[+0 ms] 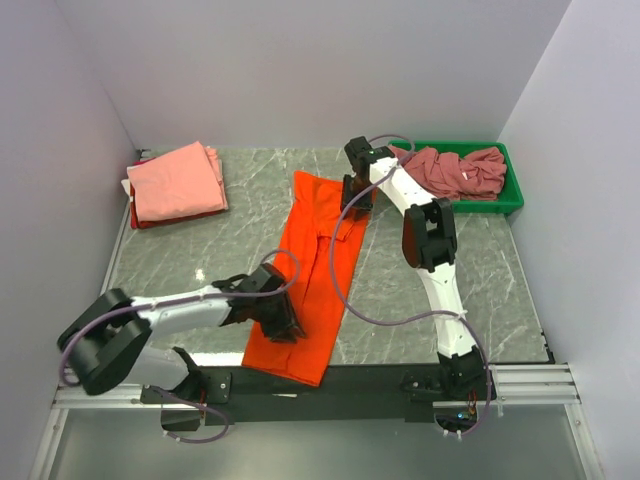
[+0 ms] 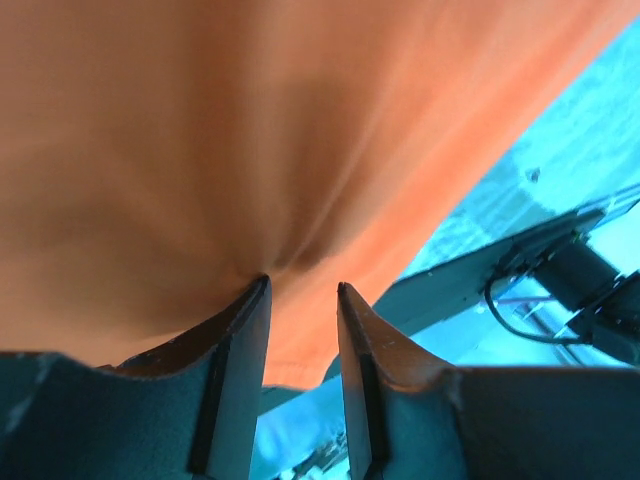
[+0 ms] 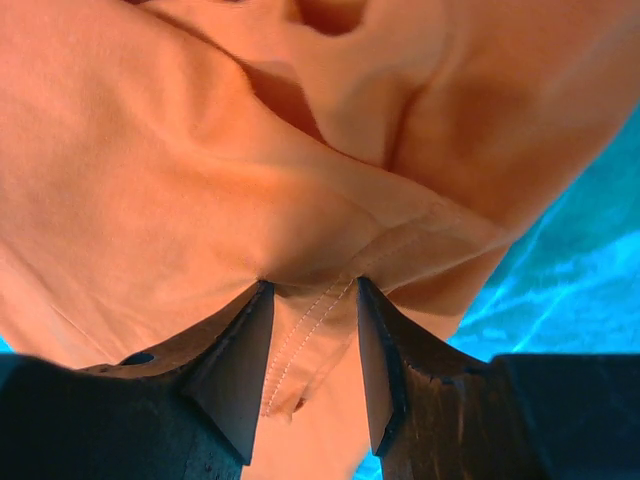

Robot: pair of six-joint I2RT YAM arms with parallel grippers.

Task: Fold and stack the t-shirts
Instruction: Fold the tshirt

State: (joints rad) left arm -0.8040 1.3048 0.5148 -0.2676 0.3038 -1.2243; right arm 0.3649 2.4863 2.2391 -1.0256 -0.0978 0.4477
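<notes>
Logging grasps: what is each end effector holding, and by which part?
Neither holds anything: left end effector is over the orange t-shirt's near end, right end effector over a stitched hem at the far end.

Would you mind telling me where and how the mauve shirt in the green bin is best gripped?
Probably a raised fold on top of the crumpled mauve shirt, coming straight down from above: the walls of the green bin block the sides, and no flat edge shows.
</notes>
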